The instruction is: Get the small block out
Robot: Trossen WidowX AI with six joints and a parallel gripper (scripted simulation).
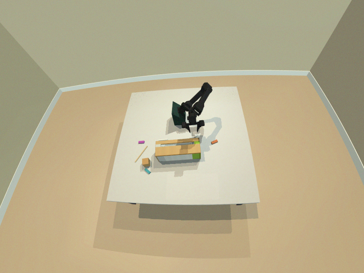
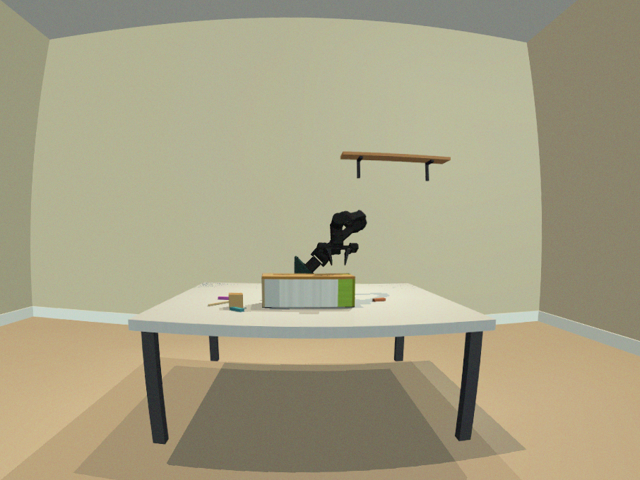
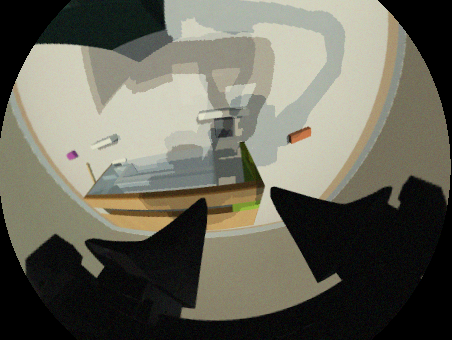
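The box [image 1: 176, 151] [image 2: 310, 293] [image 3: 125, 202] has a wooden top with a slot and a green section at its right end. Its clear side faces the arm. A small dark grey block [image 3: 224, 127] seems to lie on the table just outside that side, near the green end, in shadow beside a low white strip [image 3: 207, 116]. It is hard to make out in the top and exterior views. My gripper [image 1: 193, 131] [image 2: 338, 264] [image 3: 238, 197] is open and empty, pointing down, above and on the arm's side of the box. It touches nothing.
An orange piece [image 1: 214, 141] [image 2: 378, 299] [image 3: 300, 135] lies right of the box. Left are a magenta piece [image 1: 141, 141] [image 3: 72, 155], a stick [image 1: 141, 154], a wooden cube [image 1: 145, 162] [image 2: 235, 300] and a teal piece [image 1: 147, 171]. A dark green panel [image 1: 177, 114] [image 3: 100, 25] stands beside the arm.
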